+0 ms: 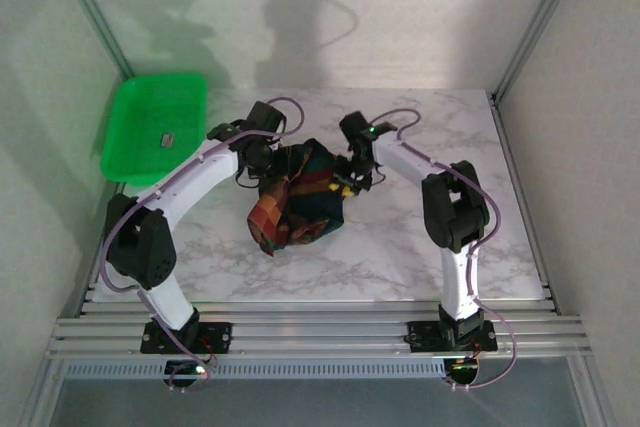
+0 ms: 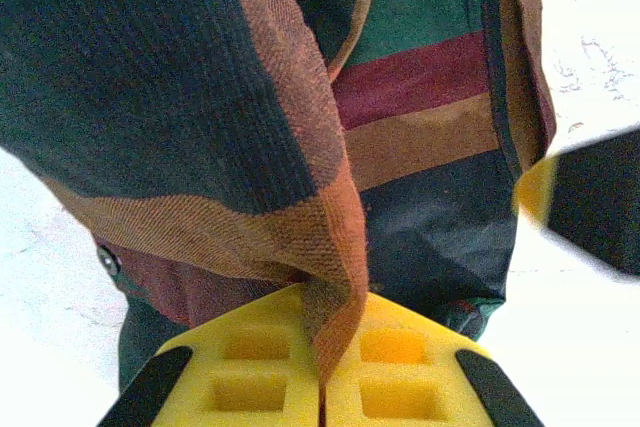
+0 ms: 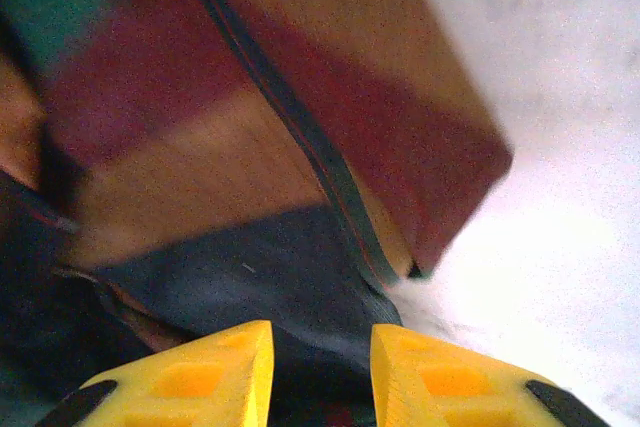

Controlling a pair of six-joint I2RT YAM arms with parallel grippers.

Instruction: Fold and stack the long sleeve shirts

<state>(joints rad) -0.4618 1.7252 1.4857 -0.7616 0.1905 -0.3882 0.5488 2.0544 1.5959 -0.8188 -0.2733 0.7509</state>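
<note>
the long sleeve shirt lies bunched near the middle of the table, between the two grippers. it looks light, limp and not slippery, so it is best pinched thin at a hem or shoulder seam. the left gripper, at the heap's 10 o'clock, is clamped on a fold. the right gripper, at 2 o'clock, stands narrowly parted over dark cloth and seems to pinch nothing. the heap's long axis runs roughly 1 to 7 o'clock; i cannot tell which way the collar points.

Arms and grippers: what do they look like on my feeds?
The left arm and right arm have white links, black joints and a lilac cable looped alongside. A green light glows on the right arm's wrist. The left gripper and right gripper have yellow fingers with square recesses and black edging.
</note>
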